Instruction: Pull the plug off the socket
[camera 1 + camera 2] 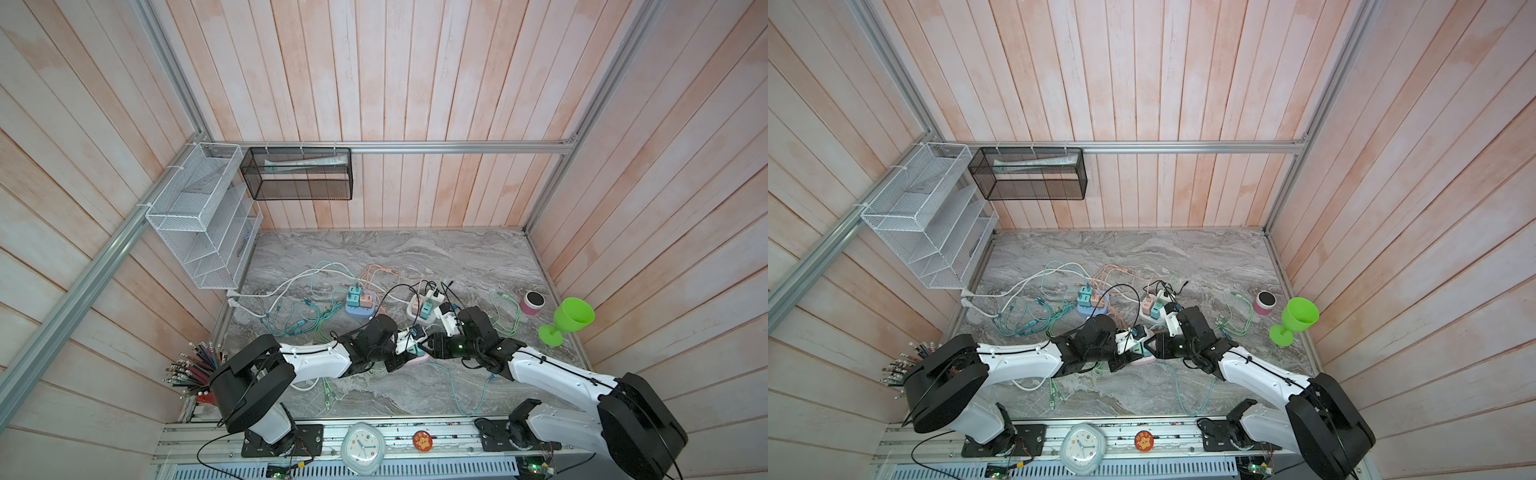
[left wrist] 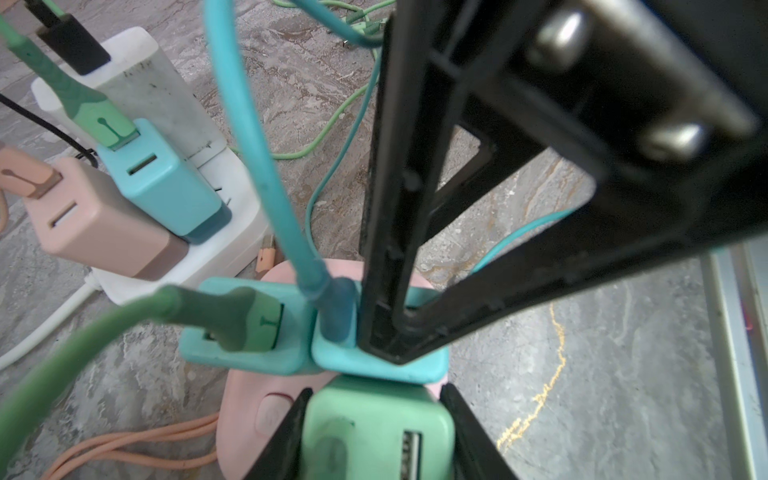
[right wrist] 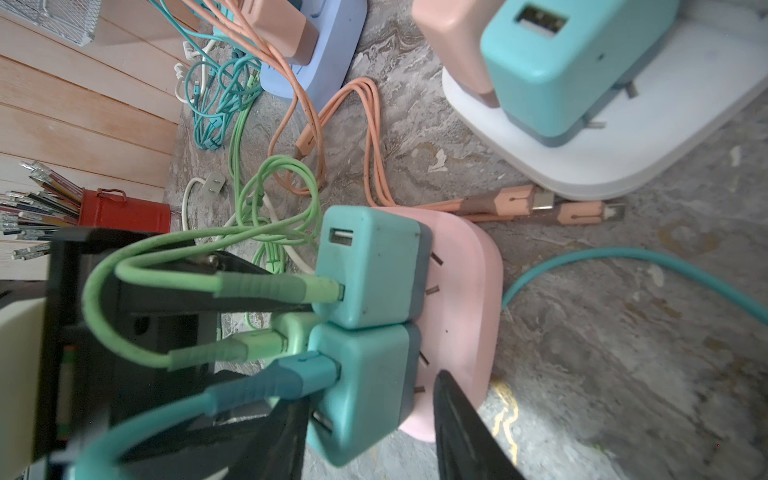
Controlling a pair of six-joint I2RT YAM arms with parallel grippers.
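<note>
Green plug (image 2: 365, 432) gripped, not yet clearly out of the pink socket (image 2: 241, 436).
The left tool (image 2: 376, 399) clamps the green plug, which sits on the socket at the front middle of the surface (image 2: 602, 374); the pull itself is left to do. The right tool (image 3: 374, 390) straddles a teal plug (image 3: 365, 415), and I cannot tell whether it grips. The green plug's pins are hidden.
</note>
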